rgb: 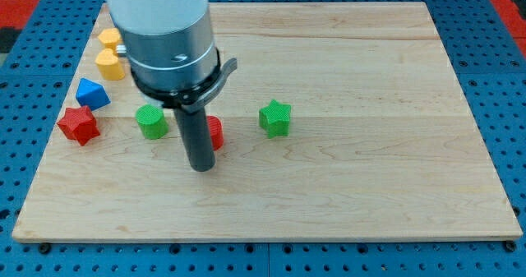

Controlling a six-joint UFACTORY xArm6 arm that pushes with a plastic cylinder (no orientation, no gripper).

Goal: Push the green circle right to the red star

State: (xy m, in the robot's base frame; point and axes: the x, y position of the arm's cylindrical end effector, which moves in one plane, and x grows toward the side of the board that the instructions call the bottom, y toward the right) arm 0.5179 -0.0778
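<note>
The green circle (151,122) sits on the wooden board (345,186) at the view's left. The red star (79,124) lies to its left, near the board's left edge, with a gap between them. My tip (201,168) rests on the board just right of and below the green circle, a short gap away. The rod hides part of a red block (215,132) right behind it; its curved side can be made out.
A green star (275,117) lies right of the rod. A blue block (92,93) sits above the red star. Two yellow blocks (109,39) (110,63) lie at the upper left, near the board's edge.
</note>
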